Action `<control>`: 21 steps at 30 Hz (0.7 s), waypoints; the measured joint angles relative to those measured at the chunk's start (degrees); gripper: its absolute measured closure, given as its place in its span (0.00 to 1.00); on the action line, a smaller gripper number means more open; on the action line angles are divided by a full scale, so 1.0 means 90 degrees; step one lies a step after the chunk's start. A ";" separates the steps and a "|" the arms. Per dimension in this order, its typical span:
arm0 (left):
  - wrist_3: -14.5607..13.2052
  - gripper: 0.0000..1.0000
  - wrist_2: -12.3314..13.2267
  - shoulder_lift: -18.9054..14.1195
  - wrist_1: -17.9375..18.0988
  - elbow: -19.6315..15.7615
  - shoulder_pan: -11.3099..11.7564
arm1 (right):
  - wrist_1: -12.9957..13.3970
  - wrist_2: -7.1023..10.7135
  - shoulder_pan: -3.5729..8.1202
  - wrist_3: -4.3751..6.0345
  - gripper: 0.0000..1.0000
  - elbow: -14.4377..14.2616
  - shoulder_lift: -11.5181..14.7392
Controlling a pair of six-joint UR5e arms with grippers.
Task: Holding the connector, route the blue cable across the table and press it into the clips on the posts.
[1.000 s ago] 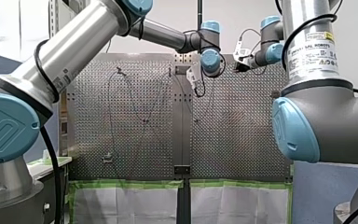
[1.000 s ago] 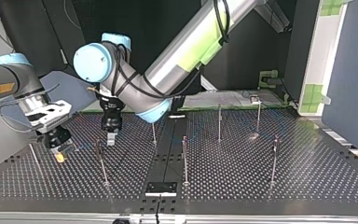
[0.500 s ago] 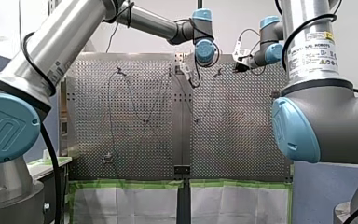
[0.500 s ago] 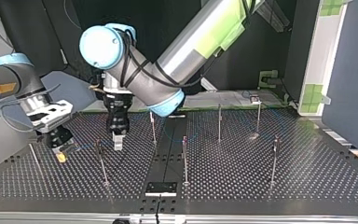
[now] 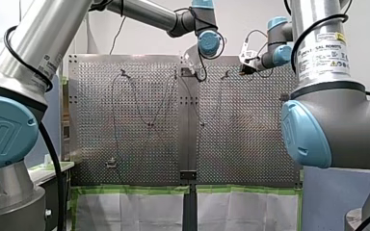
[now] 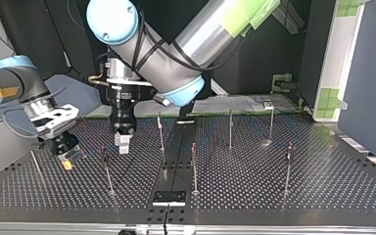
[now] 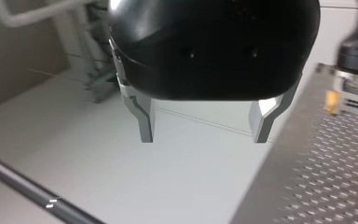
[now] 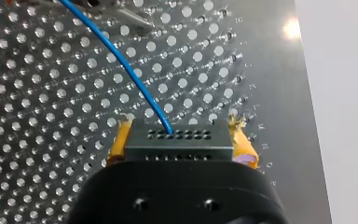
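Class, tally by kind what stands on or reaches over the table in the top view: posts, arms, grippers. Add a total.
Posts: 7
Arms: 2
Grippers: 2, left gripper and right gripper
Total: 11

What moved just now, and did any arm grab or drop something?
My left arm swung upward, and my left end effector shifted slightly toward the top view's right. It is open and empty now. Nothing was visibly grabbed or dropped. My right end effector stayed at the top view's left, shut on the connector with the blue cable.
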State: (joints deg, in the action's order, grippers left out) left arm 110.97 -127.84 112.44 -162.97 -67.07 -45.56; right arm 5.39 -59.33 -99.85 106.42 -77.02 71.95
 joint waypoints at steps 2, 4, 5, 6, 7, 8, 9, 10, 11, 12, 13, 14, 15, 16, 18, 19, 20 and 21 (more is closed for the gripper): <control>0.0120 0.00 0.0049 -0.0121 0.0121 -0.0120 0.0021 | -0.0001 0.0000 -0.0015 -0.0012 1.00 -0.0001 0.0000; 0.0241 0.00 0.0126 -0.0212 0.0241 -0.0242 0.0036 | 0.0002 0.0000 -0.0026 -0.0023 1.00 -0.0002 -0.0001; 0.0296 0.00 0.0150 -0.0217 0.0296 -0.0296 0.0035 | 0.0002 0.0000 -0.0028 -0.0026 1.00 -0.0002 -0.0001; 0.0351 0.00 0.0161 -0.0203 0.0355 -0.0354 0.0029 | 0.0002 0.0000 -0.0030 -0.0029 1.00 -0.0002 -0.0002; 0.0429 0.00 0.0160 -0.0166 0.0429 -0.0431 0.0018 | 0.0000 0.0000 -0.0031 -0.0033 1.00 -0.0002 -0.0004; 0.0485 0.00 0.0153 -0.0129 0.0485 -0.0486 0.0007 | -0.0001 0.0000 -0.0032 -0.0036 1.00 -0.0002 -0.0004; 0.0538 0.00 0.0139 -0.0088 0.0542 -0.0541 -0.0004 | -0.0001 0.0000 -0.0032 -0.0039 1.00 -0.0003 -0.0004; 0.0608 0.00 0.0107 -0.0030 0.0611 -0.0611 -0.0017 | -0.0001 0.0000 -0.0033 -0.0044 1.00 -0.0003 -0.0005; 0.0662 0.00 0.0074 0.0019 0.0662 -0.0664 -0.0023 | -0.0002 0.0000 -0.0033 -0.0047 1.00 -0.0002 -0.0006; 0.0713 0.00 0.0040 0.0068 0.0715 -0.0715 -0.0028 | -0.0002 -0.0001 -0.0035 -0.0050 1.00 -0.0002 -0.0007; 0.0774 0.00 0.0002 0.0130 0.0782 -0.0782 -0.0034 | -0.0002 -0.0001 -0.0038 -0.0052 1.00 -0.0003 -0.0008; 0.0807 0.00 -0.0019 0.0178 0.0830 -0.0831 -0.0036 | -0.0002 -0.0001 -0.0040 -0.0052 1.00 -0.0002 -0.0008; 0.0828 0.00 -0.0034 0.0227 0.0880 -0.0880 -0.0038 | -0.0003 -0.0002 -0.0040 -0.0053 1.00 -0.0003 -0.0008; 0.0841 0.00 -0.0048 0.0282 0.0950 -0.0949 -0.0040 | -0.0003 -0.0005 -0.0040 -0.0054 1.00 -0.0004 -0.0009; 0.0849 0.00 -0.0063 0.0334 0.1044 -0.1045 -0.0042 | -0.0002 -0.0007 -0.0041 -0.0055 1.00 -0.0006 -0.0013; 0.0850 0.00 -0.0068 0.0354 0.1111 -0.1111 -0.0044 | 0.0000 -0.0008 -0.0041 -0.0055 1.00 -0.0005 -0.0016; 0.0851 0.00 -0.0071 0.0363 0.1163 -0.1162 -0.0045 | 0.0002 -0.0009 -0.0043 -0.0055 1.00 -0.0005 -0.0019; 0.0851 0.00 -0.0073 0.0370 0.1212 -0.1213 -0.0045 | 0.0003 -0.0009 -0.0042 -0.0056 1.00 -0.0005 -0.0022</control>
State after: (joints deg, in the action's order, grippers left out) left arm 118.63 -128.50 115.77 -152.06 -77.98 -45.97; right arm 5.42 -59.42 -100.22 105.92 -77.07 71.75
